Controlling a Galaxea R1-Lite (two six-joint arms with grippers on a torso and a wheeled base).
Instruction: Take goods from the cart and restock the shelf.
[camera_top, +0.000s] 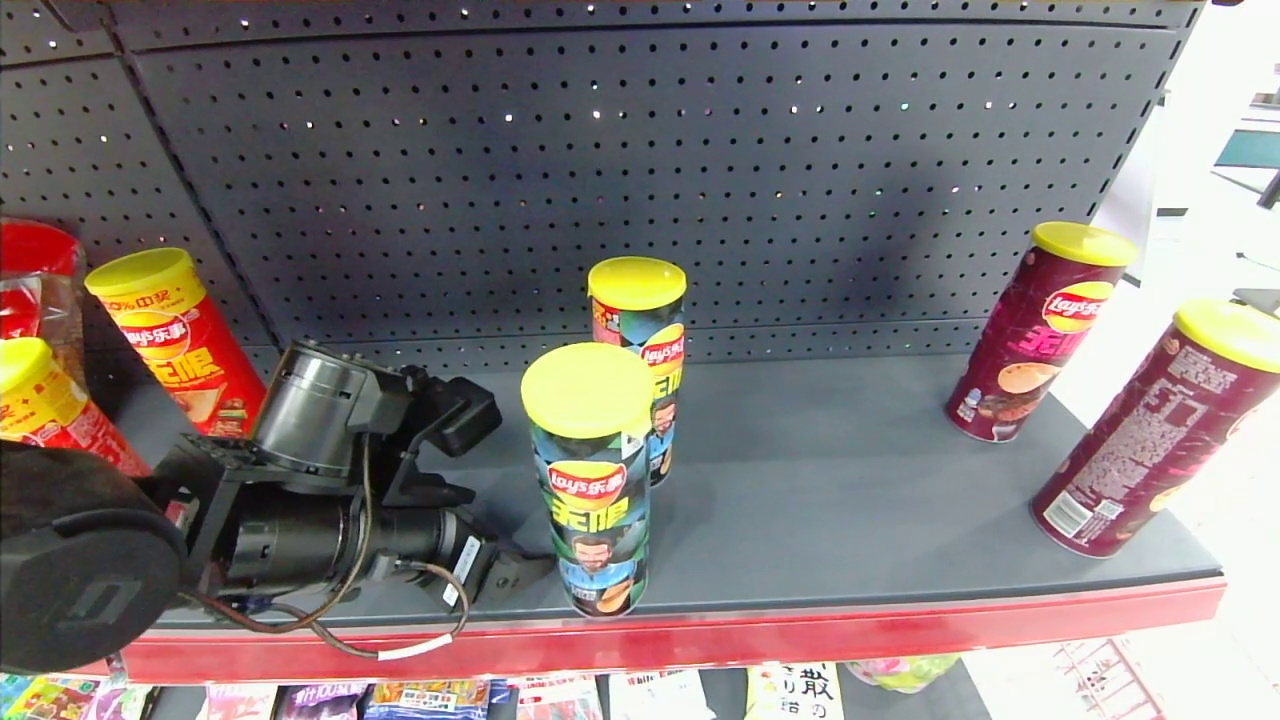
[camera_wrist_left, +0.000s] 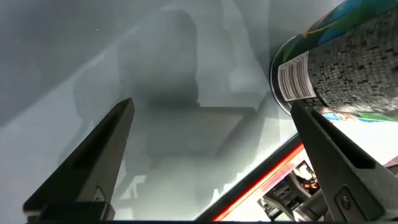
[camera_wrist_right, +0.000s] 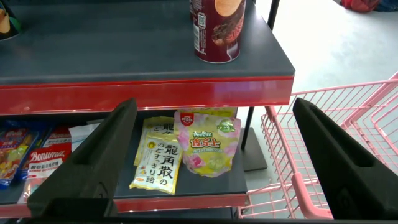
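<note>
1. The left pincer (camera_wrist_left: 211, 155) is low over the grey shelf (camera_top: 850, 500), near its red front edge. Its jaws stand wide apart and grip nothing.
2. The front green chip can (camera_top: 590, 480) stands upright at the shelf's front edge, just beside one left finger (camera_wrist_left: 339, 168). Whether they touch cannot be told.
3. A second green chip can (camera_top: 640, 330) stands upright just behind the first.
4. Two maroon cans (camera_top: 1040, 330) stand at the shelf's right end, and red cans (camera_top: 175, 330) at its left.
5. The right pincer (camera_wrist_right: 214, 168) is fully spread and empty. It faces the lower shelf, where snack bags (camera_wrist_right: 208, 146) lie.
6. The pink cart (camera_wrist_right: 348, 130) stands on the floor beside the shelf's right end.
</note>
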